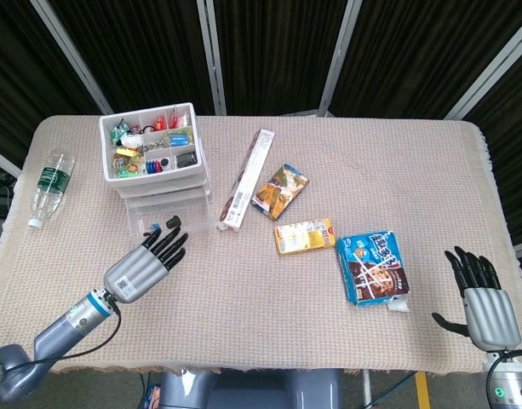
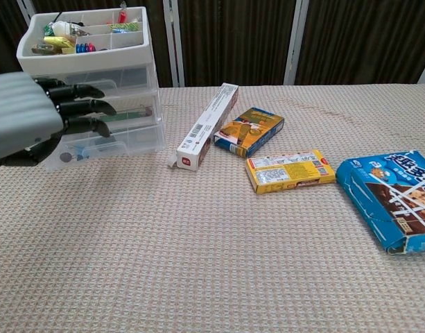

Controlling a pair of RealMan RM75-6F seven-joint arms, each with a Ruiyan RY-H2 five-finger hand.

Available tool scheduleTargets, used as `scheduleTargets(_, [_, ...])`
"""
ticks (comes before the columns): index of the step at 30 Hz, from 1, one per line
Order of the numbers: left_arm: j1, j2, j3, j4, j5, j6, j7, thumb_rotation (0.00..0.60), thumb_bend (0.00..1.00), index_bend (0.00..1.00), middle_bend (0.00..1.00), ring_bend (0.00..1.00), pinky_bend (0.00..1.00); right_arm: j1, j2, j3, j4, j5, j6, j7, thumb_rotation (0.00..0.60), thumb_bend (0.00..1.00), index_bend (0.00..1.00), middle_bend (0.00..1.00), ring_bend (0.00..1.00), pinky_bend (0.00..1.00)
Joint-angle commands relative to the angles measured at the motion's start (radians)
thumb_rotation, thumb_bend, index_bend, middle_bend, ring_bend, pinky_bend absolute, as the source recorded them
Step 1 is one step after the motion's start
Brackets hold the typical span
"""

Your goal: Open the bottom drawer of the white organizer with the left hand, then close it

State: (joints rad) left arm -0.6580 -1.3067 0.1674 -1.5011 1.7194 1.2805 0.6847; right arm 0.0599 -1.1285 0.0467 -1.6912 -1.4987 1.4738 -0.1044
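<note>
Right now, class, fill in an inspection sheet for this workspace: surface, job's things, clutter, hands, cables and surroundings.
Surface: table under a beige woven cloth.
Job's things: white organizer at the far left; its bottom drawer sticks out, open.
Clutter: plastic bottle lying down, long white box, brown snack packet, yellow box, blue cookie box.
Hands: left hand open, fingers straight, off the drawer; right hand open at the near right edge.
Cables: black cable along the left arm.
Surroundings: dark curtains with pale frame bars.
</note>
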Motion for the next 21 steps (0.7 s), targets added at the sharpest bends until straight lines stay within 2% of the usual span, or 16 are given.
scheduleTargets(1, [-0.007, 0.033, 0.035, 0.026, 0.056, -0.063, 0.068, 0.600, 1.00, 0.18, 0.03, 0.00, 0.14, 0.000, 0.000, 0.001, -0.001, 0.003, -0.001, -0.001, 0.600, 0.01, 0.05, 0.00, 0.00, 0.00])
scheduleTargets(8, [-0.021, 0.033, 0.055, 0.048, 0.073, -0.171, 0.176, 0.600, 1.00, 0.11, 0.00, 0.00, 0.08, 0.000, 0.000, 0.001, 0.000, 0.001, -0.001, 0.000, 0.600, 0.01, 0.05, 0.00, 0.00, 0.00])
scheduleTargets(21, [-0.040, -0.030, 0.001, 0.104, -0.013, -0.339, 0.233, 0.600, 1.00, 0.09, 0.00, 0.00, 0.06, -0.001, 0.003, 0.000, 0.000, -0.002, 0.002, 0.010, 0.600, 0.01, 0.05, 0.00, 0.00, 0.00])
